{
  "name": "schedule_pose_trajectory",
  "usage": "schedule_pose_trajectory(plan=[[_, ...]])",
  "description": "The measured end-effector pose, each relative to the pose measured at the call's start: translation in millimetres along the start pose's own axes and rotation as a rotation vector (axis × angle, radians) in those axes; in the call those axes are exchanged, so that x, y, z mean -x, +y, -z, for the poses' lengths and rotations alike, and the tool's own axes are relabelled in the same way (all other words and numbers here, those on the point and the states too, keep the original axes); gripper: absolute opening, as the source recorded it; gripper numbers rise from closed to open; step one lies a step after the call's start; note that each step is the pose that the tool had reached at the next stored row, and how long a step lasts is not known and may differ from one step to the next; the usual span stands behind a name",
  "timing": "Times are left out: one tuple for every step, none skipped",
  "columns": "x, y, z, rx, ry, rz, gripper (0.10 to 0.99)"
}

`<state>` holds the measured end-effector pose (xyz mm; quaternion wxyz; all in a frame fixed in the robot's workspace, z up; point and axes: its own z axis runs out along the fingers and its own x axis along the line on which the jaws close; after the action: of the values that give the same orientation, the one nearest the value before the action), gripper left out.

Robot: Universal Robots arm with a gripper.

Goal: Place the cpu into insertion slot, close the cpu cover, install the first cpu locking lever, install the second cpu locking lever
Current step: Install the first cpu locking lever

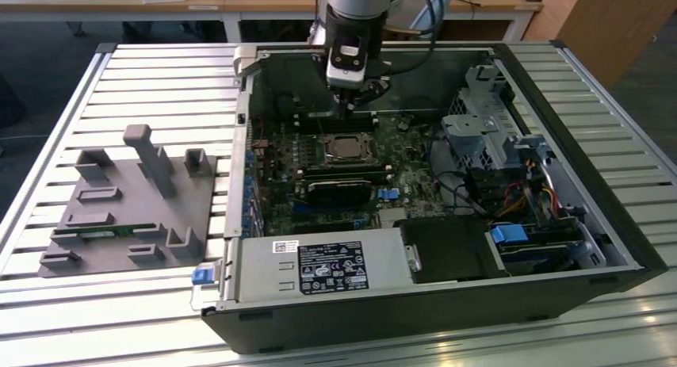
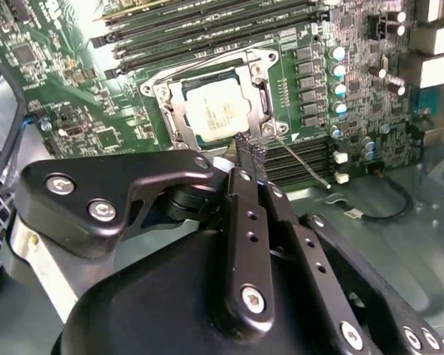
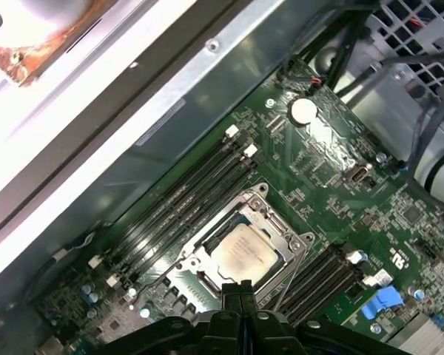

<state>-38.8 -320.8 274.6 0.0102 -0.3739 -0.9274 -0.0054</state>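
Note:
The cpu (image 2: 216, 115) lies flat in the insertion slot (image 2: 179, 129) on the green motherboard, silver top up. The cpu cover (image 2: 260, 92) is down around it as a metal frame, and the chip shows through its window. A thin metal lever (image 2: 303, 160) sticks out at an angle from the socket's corner, loose above the memory slots. My gripper (image 2: 248, 151) hangs just above the socket's edge near that lever's root, fingers shut with nothing between them. In the exterior view the gripper (image 1: 353, 105) is over the board behind the cpu (image 1: 341, 148). The first wrist view has the cpu (image 3: 243, 251) just beyond my fingertips (image 3: 239, 292).
Long black memory slots (image 3: 185, 200) flank the socket on both sides. A black card (image 1: 341, 185) sits in front of the cpu. The case walls (image 1: 249, 105), drive cage (image 1: 487, 137) and cables (image 1: 529, 196) ring the board. A grey fixture (image 1: 138, 200) stands outside at the exterior view's left.

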Motion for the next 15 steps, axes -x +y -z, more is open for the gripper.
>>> schedule_pose_trajectory(plan=[[0.0,0.0,0.0,0.000,0.0000,0.016,0.122],[0.0,0.0,-0.1,-0.001,0.0001,0.035,0.122],[0.0,0.0,-0.2,-0.001,0.0001,0.053,0.122],[0.0,0.0,-0.2,-0.002,0.0002,0.072,0.122],[0.0,0.0,-0.3,-0.002,0.0002,0.090,0.122],[0.0,0.0,-0.4,-0.002,0.0003,0.107,0.122],[0.0,0.0,-0.5,-0.003,0.0003,0.127,0.122],[0.0,0.0,-0.6,-0.003,0.0003,0.145,0.122],[0.0,0.0,-0.7,-0.004,0.0004,0.163,0.122],[0.0,0.0,-0.8,-0.004,0.0003,0.181,0.122],[0.0,0.0,-0.8,-0.004,0.0000,0.198,0.122],[0.1,0.0,-0.8,-0.004,-0.0008,0.214,0.122],[0.0,0.0,-0.9,-0.003,-0.0027,0.229,0.122],[0.0,0.0,-1.0,-0.001,-0.0049,0.241,0.122],[0.0,0.0,-1.0,0.001,-0.0071,0.254,0.122]])
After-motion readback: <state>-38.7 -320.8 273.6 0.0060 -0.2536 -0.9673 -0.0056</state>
